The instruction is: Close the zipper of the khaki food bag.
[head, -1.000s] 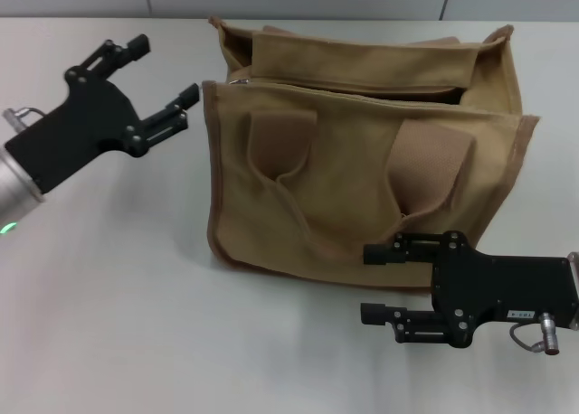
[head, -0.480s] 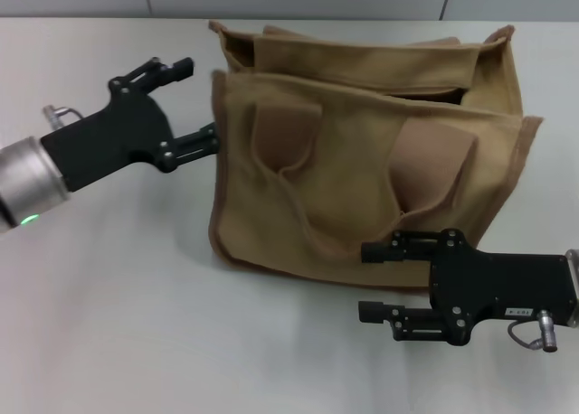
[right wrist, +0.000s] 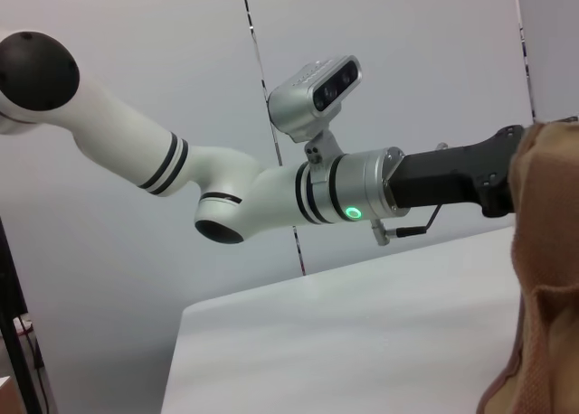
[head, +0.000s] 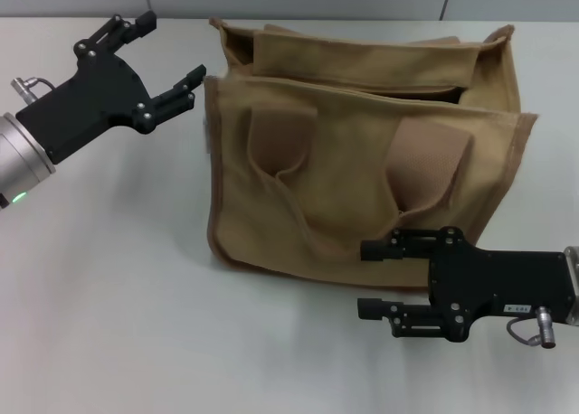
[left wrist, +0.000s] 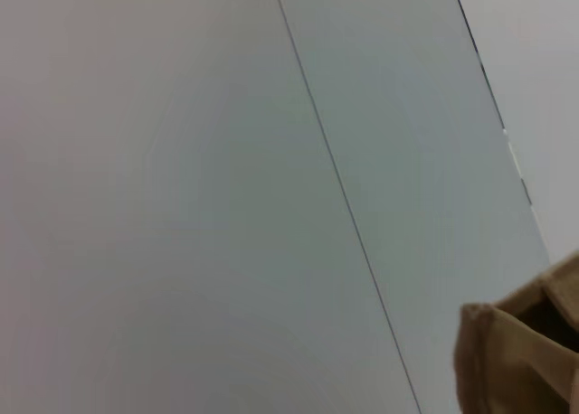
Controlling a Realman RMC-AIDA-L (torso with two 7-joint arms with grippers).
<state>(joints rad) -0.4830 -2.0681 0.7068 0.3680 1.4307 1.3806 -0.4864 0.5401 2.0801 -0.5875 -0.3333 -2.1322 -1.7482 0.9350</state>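
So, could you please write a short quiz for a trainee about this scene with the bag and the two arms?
1. True or false: the left pincer is shut on the khaki food bag.
2. Which pincer lies low in front of the bag: (a) left, (b) right?
3. Fill in: the bag's top is still ____.

Key: 1 false, it is open and beside the bag's upper left corner, holding nothing. 2 b. 3 open.
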